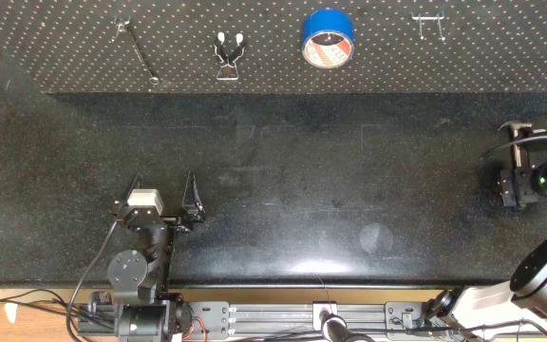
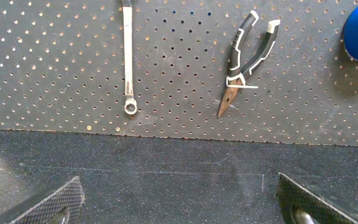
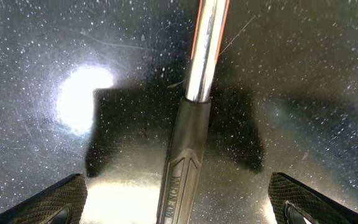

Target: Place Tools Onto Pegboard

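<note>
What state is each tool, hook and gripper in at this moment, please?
Long silver wrench: hanging on the perforated pegboard.
Black-and-white-handled pliers: hanging, nose down.
Blue tape roll: hanging.
Metal double hook: empty.
Chrome-shafted hammer with black grip: lying on the dark table, ungripped.
Left gripper: open, empty.
Right gripper: open, straddling the hammer's grip.

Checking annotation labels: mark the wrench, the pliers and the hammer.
wrench (image 2: 128,62), left wrist view, on its shank.
pliers (image 2: 235,76), left wrist view, where the handles meet.
hammer (image 3: 185,149), right wrist view, on the black grip.
</note>
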